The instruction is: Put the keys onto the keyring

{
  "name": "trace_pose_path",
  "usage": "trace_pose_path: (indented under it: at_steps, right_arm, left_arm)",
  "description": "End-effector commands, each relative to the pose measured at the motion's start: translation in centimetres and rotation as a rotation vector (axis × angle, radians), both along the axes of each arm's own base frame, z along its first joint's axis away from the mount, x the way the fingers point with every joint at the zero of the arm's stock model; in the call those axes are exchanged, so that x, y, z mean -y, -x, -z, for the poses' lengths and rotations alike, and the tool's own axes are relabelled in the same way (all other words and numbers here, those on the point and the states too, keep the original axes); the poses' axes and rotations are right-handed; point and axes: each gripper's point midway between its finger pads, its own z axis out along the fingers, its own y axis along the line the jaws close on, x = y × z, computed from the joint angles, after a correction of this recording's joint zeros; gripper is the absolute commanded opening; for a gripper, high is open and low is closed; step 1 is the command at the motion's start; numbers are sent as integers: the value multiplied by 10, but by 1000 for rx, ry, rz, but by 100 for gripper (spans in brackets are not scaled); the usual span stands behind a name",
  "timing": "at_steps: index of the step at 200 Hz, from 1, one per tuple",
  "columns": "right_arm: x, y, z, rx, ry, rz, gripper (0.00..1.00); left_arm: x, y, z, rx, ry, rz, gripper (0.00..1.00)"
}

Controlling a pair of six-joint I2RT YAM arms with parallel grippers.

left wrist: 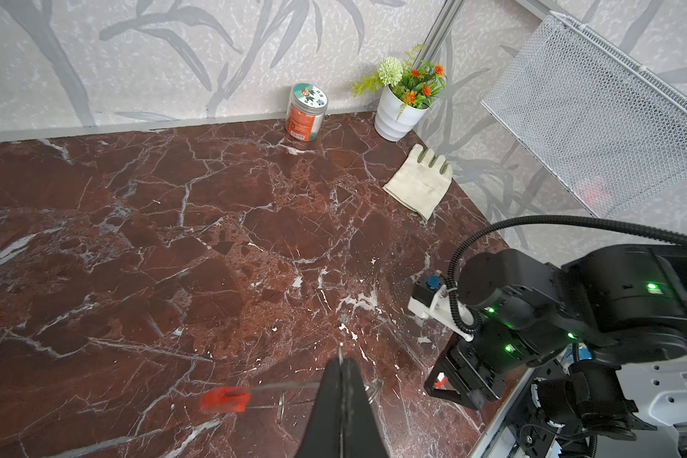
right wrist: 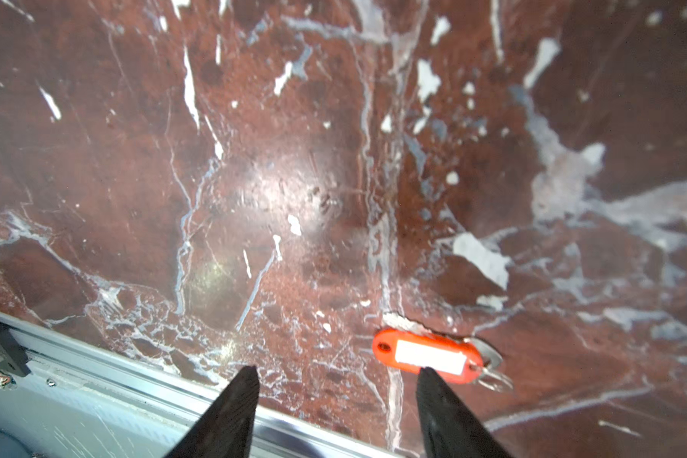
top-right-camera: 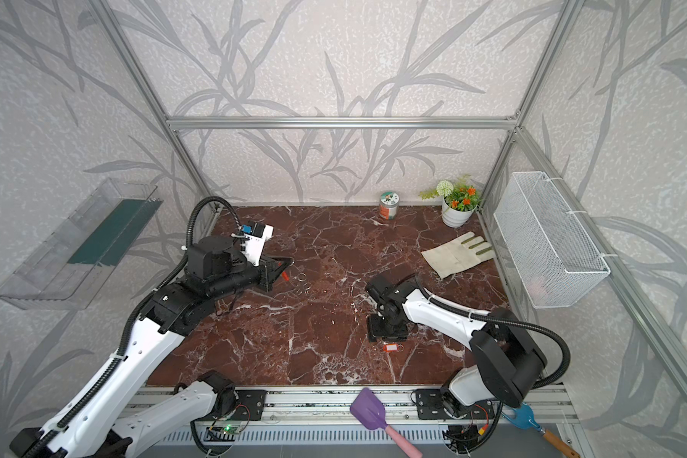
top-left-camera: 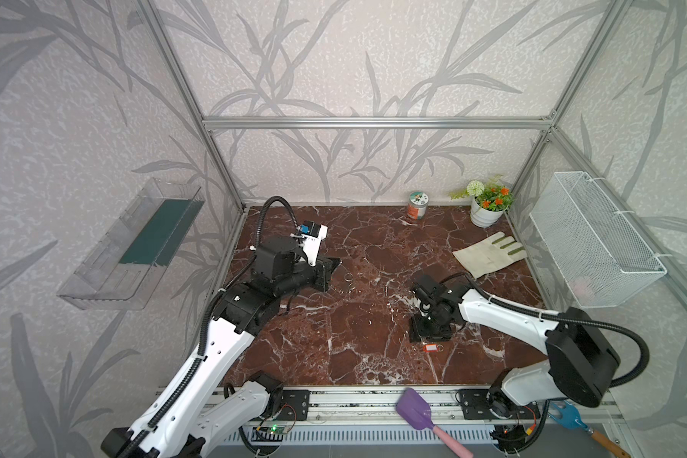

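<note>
Keys [right wrist: 429, 357], one orange tag with white label, are lying on table [right wrist: 254, 178], right at one fingertip [right wrist: 433, 392] of right gripper [right wrist: 338, 372]; its jaws are standing wide, gripping nothing. In both top views keys [top-left-camera: 432, 347] are sitting lower right of centre. Left gripper [left wrist: 342, 366], left of centre, is pinching keyring [left wrist: 225, 399] tight, red section sticking out. Small rings [top-left-camera: 348, 277] are hanging from it in the air.

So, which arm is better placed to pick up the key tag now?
The right. The right gripper is open, with one fingertip at the key tag, which lies loose on the table. The left gripper is shut on the keyring, far from the tag.
</note>
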Motion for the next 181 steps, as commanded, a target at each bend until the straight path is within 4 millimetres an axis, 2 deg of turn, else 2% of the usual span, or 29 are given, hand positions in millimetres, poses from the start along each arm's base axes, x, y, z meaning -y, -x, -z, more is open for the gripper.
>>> trace_pose_path:
  at_steps: [1,16,69,118,181]
  right_arm:
    - [23,27,8,-67,72,44,65]
    - [30,34,12,-72,80,60,66]
    - [30,36,29,-105,98,56,67]
    - [36,11,34,-69,121,52,67]
    - [11,-26,31,-37,82,6,67]
  left_arm:
    - [7,-3,-6,31,17,29,0]
    - [8,-4,-6,32,18,34,0]
    - [9,-4,-7,28,19,36,0]
    - [6,-5,-8,30,4,26,0]
    - [4,-7,-5,29,-21,17,0]
